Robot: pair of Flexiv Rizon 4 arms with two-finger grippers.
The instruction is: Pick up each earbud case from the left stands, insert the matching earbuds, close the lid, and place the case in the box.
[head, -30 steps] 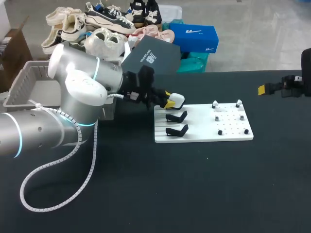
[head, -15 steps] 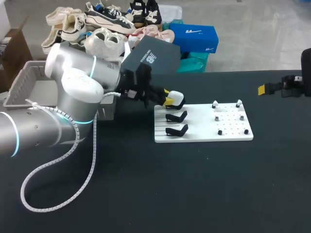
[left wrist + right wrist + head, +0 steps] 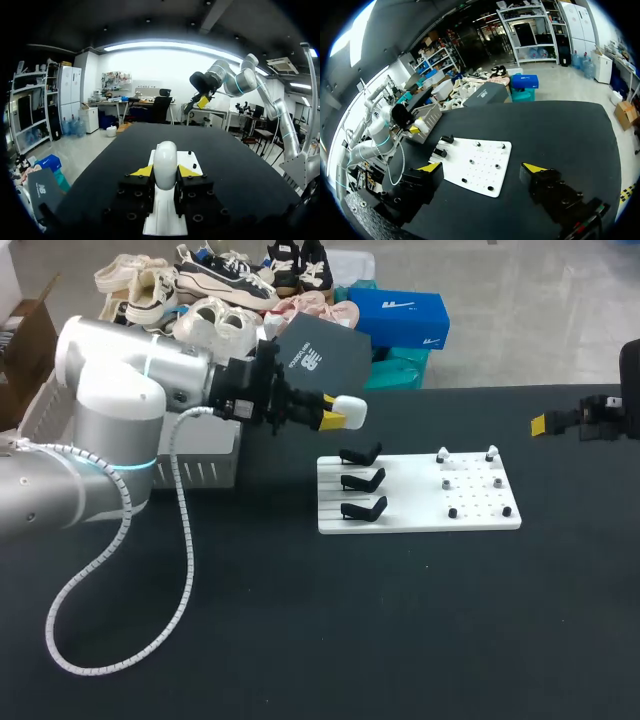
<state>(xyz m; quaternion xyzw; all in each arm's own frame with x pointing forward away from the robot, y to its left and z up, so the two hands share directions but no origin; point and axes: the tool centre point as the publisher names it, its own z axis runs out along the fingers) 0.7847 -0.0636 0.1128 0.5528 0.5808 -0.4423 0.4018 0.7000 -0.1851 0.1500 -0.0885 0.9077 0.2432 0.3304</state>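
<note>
My left gripper [image 3: 332, 419] is shut on a white earbud case [image 3: 350, 410], held in the air behind the white board [image 3: 420, 520], toward the grey basket [image 3: 205, 468]. In the left wrist view the case [image 3: 165, 161] stands upright between the yellow-tipped fingers [image 3: 142, 171], with the board [image 3: 193, 161] below and ahead. All three black stands [image 3: 362, 480] on the board's left side are bare. Two white earbuds [image 3: 442, 455] sit on pegs on its right side. My right gripper [image 3: 482, 170] is open and holds nothing, off to the right of the board [image 3: 475, 162].
The grey basket [image 3: 429, 114] stands at the table's back left, beside my left arm [image 3: 110, 400]. A white coiled cable [image 3: 120, 540] hangs from that arm over the table's left side. My right arm [image 3: 600, 415] hovers at the far right edge.
My left gripper has lifted the white case off the rear stand and carried it up and to the left, toward the basket. The right arm has not moved.
</note>
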